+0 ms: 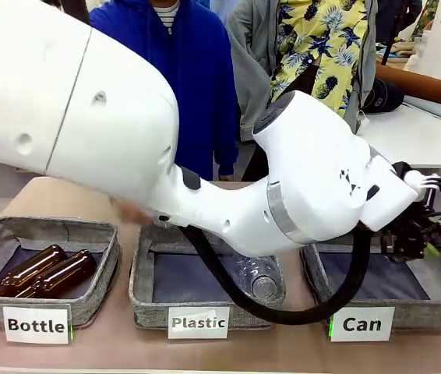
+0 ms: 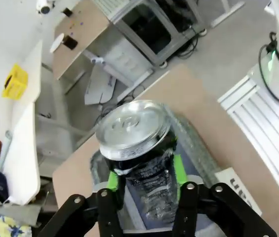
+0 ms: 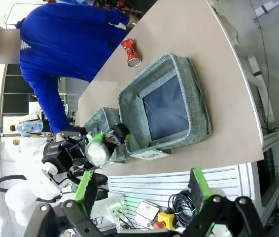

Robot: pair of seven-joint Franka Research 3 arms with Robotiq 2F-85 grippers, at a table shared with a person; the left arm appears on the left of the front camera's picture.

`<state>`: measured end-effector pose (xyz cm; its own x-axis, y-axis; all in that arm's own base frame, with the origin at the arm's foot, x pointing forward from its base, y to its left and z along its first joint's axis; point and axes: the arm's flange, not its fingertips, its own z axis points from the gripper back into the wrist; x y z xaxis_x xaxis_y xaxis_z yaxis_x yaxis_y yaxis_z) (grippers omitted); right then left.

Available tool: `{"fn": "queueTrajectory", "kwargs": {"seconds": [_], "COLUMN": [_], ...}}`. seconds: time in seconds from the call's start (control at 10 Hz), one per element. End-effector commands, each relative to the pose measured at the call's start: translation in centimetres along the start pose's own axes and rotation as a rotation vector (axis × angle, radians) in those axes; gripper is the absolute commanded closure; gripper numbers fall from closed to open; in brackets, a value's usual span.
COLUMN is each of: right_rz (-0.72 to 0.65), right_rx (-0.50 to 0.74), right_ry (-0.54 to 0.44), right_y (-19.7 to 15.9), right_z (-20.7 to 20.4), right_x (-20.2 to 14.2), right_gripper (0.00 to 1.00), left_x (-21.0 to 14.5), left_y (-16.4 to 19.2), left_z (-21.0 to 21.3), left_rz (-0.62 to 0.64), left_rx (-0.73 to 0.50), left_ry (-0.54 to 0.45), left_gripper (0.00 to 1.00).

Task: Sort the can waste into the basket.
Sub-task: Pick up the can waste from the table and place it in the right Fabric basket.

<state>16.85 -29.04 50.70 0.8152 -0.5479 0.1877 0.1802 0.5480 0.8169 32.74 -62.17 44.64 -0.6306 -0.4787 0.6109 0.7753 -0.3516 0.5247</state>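
My left end effector [image 2: 144,175] gripped the black can [image 2: 132,131] above the basket [image 1: 435,314]; releasing it, I judged, came next.

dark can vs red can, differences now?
The dark black-and-silver metal can sits between the left gripper's fingers over the grey fabric "Can" basket; the shiny red metal can lies on the beige table. The dark one's silver top is round; the red one is crushed. Both are small drink cans.
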Motion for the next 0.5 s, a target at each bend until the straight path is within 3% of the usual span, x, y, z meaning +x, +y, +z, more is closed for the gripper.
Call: {"fn": "queueTrajectory", "kwargs": {"seconds": [0.0,0.1,0.4], "right_rz": [-0.020,-0.020,-0.020], "right_rx": [0.015,0.015,0.015], "right_ry": [-0.005,-0.005,-0.005], "right_y": [0.29,0.29,0.29], "right_z": [0.05,0.05,0.05], "right_x": [0.16,0.16,0.16], "right_gripper": [0.00,0.00,0.00], "left_x": [1.02,0.78,0.56], "left_y": [2.14,2.26,2.43], "left_z": [-0.30,-0.19,0.27], "left_rz": [0.009,0.005,0.016], "left_rx": [0.029,0.058,0.055], "left_ry": [0.063,0.087,0.075], "left_gripper": [0.07,0.00,0.00]}}
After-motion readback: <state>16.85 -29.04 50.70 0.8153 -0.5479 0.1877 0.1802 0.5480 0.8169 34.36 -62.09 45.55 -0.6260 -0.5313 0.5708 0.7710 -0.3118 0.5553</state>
